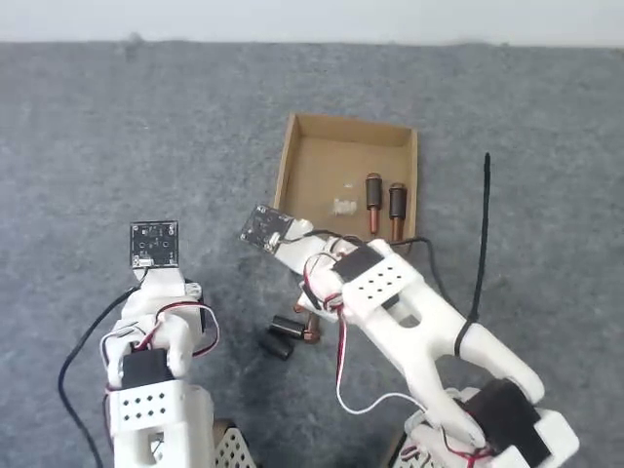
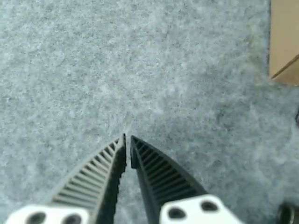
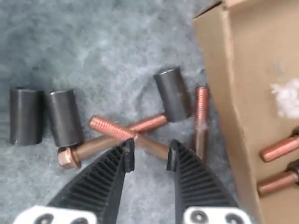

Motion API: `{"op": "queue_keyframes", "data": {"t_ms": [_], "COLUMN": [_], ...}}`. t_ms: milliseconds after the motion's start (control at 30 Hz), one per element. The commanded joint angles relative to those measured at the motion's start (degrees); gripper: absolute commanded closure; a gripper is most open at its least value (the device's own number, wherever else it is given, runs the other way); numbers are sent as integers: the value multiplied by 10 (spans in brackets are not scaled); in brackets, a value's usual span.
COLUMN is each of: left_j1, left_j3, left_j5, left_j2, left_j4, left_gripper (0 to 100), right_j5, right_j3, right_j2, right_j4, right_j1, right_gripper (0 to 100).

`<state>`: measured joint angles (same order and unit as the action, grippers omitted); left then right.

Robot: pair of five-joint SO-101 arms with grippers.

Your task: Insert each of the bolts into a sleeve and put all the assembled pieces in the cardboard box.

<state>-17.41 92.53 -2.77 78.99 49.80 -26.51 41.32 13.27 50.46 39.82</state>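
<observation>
The cardboard box holds two assembled pieces. In front of it on the carpet lie two bare dark sleeves side by side. A third sleeve has a copper bolt ending beside it. A second bolt crosses over that one, and a third bolt lies along the box wall. My right gripper is open just above the crossed bolts, one finger on each side. My left gripper is shut over bare carpet, holding nothing.
Grey carpet covers the table. A black cable runs to the right of the box. White fluff lies on the box floor. A corner of the box shows in the left wrist view.
</observation>
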Motion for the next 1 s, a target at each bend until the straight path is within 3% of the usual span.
{"op": "queue_keyframes", "data": {"t_ms": [0, 67, 333, 967], "left_j1": [0, 0, 0, -1], "left_j3": [-7, -7, -7, -6], "left_j5": [-3, -3, -3, -3], "left_j2": [4, 4, 4, 4], "left_j4": [-15, -15, -23, -25], "left_gripper": [987, 987, 987, 987], "right_j5": [-3, -4, -3, -40], "right_j3": [-43, -42, -50, -188], "right_j2": [7, 7, -61, -248], "right_j4": [-16, -36, -110, -70], "right_j1": [0, 4, 2, -27], "right_gripper": [832, 794, 844, 833]}}
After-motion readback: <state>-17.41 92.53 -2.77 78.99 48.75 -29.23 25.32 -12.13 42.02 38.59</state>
